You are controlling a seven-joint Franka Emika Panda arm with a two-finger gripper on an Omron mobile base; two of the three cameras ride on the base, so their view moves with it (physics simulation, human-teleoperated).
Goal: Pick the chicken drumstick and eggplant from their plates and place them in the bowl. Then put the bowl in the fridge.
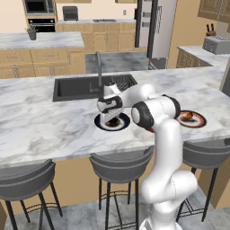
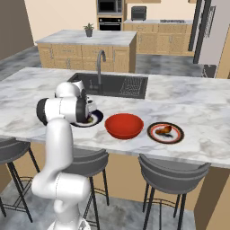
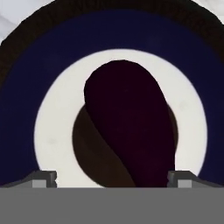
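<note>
Claw (image 3: pixel 112 178) spread wide, low over black-rimmed plate (image 3: pixel 26 87) nr tabletop (image 1: pixel 40 121) front edge. Eggplant (image 3: pixel 131 131) sits on plate centre, directly btwn the fingertips (image 3: pixel 43 178), not pinched. Red bowl (image 2: pixel 124 126) just beside, drumstick (image 2: pixel 164 130) on reddish-rimmed plate (image 2: pixel 155 136) beyond it.

Under my claw, the eggplant (image 3: pixel 131 127) reads deep purple, nearly black. Its plate (image 3: pixel 48 131) has a black rim, navy band, white ring, dark brown centre. Glossy red bowl (image 2: pixel 124 126). Reddish-brown-rimmed plate (image 2: pixel 155 137) with an orange-brown drumstick (image 2: pixel 163 130), I think. Grey-veined white marble counter (image 2: pixel 197 108).
</note>
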